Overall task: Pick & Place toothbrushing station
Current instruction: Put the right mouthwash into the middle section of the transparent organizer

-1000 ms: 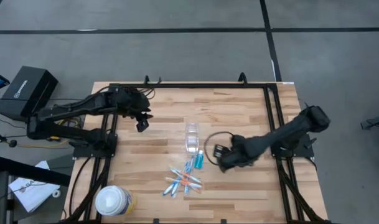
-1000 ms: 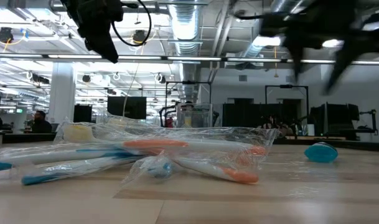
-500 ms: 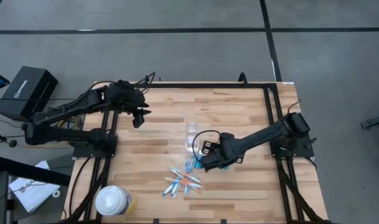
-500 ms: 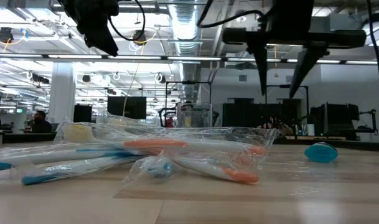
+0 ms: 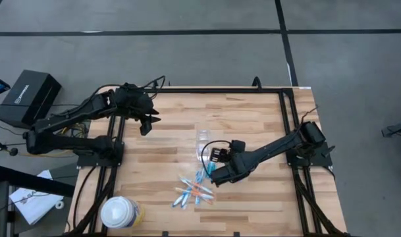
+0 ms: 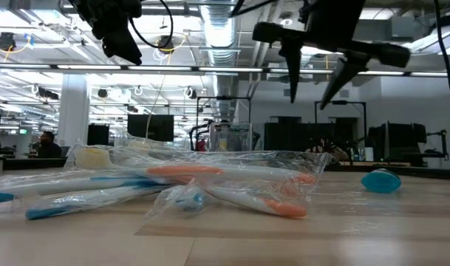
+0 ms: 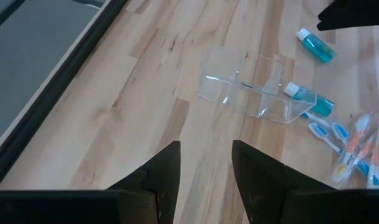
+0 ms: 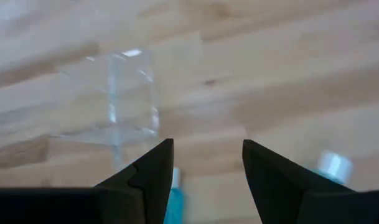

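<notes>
The wooden table (image 5: 253, 125) fills the middle of the high view inside a black frame. The left arm reaches in from the table's left edge, bent at the elbow, and its left gripper (image 5: 145, 122) hangs above the bare boards near the far-left part of the table, well apart from the task's things. In its wrist view the two dark fingers (image 7: 167, 171) stand parted with nothing between them.

The right arm stretches low and long from its base at the right edge towards the table's centre. Its right gripper (image 5: 213, 172) hovers above the things laid out there, just beside the clear plastic cup (image 5: 203, 143). From the low view its fingers (image 6: 292, 74) point downward, spread apart and empty, high above the tabletop.

A large round white-topped container (image 5: 118, 212) stands at the near-left corner of the table.

The cup lies near the centre of the table; in the left wrist view it looks like a clear box-shaped holder on its side. One small blue tube (image 7: 308, 98) lies touching the cup, and the other blue tube (image 7: 315, 45) lies a little apart from it. The toothbrushes (image 5: 193, 191), blue, white and orange and partly in clear wrapping, lie in a loose heap on the near side of the cup.
</notes>
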### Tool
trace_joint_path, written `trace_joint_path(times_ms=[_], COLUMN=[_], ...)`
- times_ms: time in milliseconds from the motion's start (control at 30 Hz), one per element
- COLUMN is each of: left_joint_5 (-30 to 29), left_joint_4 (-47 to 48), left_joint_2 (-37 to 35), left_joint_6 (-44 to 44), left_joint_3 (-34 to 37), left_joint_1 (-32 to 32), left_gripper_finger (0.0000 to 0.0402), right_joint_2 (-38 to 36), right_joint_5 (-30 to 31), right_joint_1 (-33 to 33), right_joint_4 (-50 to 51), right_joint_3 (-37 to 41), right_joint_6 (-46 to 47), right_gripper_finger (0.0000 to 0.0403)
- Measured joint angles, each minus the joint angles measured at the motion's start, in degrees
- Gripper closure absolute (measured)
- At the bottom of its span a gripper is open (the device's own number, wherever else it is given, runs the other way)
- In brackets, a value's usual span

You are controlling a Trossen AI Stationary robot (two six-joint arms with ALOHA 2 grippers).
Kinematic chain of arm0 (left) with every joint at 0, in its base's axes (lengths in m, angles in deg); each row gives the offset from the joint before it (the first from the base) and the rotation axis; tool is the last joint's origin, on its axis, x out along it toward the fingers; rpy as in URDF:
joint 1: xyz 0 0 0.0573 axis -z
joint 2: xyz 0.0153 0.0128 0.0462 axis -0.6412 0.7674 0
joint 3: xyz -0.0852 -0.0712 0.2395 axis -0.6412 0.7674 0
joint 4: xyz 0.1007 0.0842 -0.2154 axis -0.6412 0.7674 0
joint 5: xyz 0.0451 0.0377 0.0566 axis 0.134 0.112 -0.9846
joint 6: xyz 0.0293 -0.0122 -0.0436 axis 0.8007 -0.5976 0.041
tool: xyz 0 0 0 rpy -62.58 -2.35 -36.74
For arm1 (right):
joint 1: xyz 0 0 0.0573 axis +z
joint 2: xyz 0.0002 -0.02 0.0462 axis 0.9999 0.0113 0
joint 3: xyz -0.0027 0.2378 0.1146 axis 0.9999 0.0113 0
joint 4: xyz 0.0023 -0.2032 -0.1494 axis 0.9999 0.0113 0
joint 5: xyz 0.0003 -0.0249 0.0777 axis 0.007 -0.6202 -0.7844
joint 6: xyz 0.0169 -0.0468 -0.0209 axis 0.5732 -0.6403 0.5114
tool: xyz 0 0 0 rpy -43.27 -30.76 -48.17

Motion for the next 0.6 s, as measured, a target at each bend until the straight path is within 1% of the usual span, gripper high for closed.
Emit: trace_joint_path(times_ms=[33,100,167,233,300,333,467,600], left_joint_5=[0.0,0.0,0.0,0.0,-0.2,-0.2,-0.2,0.1], left_joint_4=[0.0,0.0,0.0,0.0,-0.1,-0.2,-0.7,-2.5], left_joint_2=[0.0,0.0,0.0,0.0,0.0,0.0,0.0,0.6], left_joint_6=[-0.1,-1.3,-2.0,-2.9,-3.2,-3.1,-2.1,2.2], left_joint_3=[0.0,0.0,0.0,0.0,0.0,0.0,0.0,0.0], left_joint_1=[0.0,0.0,0.0,0.0,0.0,0.0,0.0,-0.4], left_gripper_finger=[0.0263,0.0263,0.0263,0.0263,0.0263,0.0263,0.0263,0.0263], right_joint_2=[0.0,0.0,0.0,0.0,0.0,0.0,0.0,0.0], right_joint_5=[1.2,1.1,-3.3,-9.9,-14.8,-16.3,-16.1,-11.5], right_joint_1=[0.1,0.2,0.1,-0.2,-0.5,-0.8,-2.6,-4.1], right_joint_4=[-0.7,-1.3,-0.4,1.3,0.6,0.2,-0.8,1.4], right_joint_3=[0.0,0.0,0.0,0.0,0.0,0.0,0.0,0.0], right_joint_6=[-1.6,-3.5,-1.4,4.7,6.2,6.6,6.8,6.3], right_gripper_finger=[0.0221,0.0221,0.0221,0.0221,0.0221,0.0221,0.0221,0.0221])
